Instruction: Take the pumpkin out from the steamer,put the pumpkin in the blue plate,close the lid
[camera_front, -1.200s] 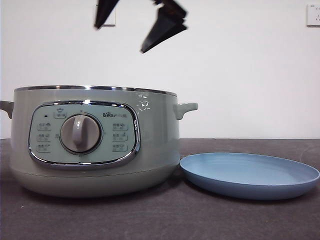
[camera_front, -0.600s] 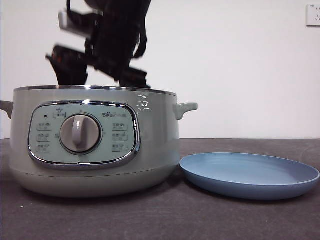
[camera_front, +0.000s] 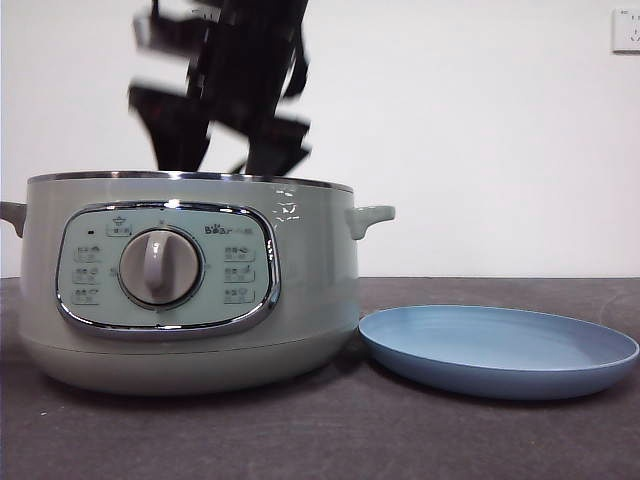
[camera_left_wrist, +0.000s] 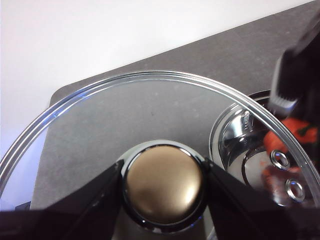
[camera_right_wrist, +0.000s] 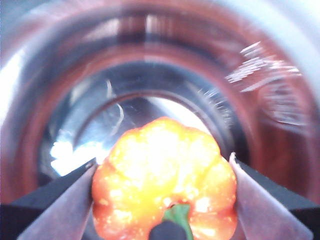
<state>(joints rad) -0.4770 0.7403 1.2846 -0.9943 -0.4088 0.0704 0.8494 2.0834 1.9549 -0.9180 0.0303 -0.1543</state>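
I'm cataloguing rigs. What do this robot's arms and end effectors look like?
Both end effectors are black with flat, wedge-shaped jaws: the left end effector, the right end effector. In the front view the arm above the steamer is a dark, blurred mass with looping black cables.

Glass lid (camera_left_wrist: 150, 105); glossy steamer (camera_front: 190, 280); matte blue plate (camera_front: 498, 350).

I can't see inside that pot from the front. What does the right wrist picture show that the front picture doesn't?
Only the right wrist view shows the pumpkin, between the right claw jaws inside the shiny pot. Only the front view shows the steamer from outside, with its dial, and the empty blue plate beside it. Both share the steamer and the right claw reaching into it.
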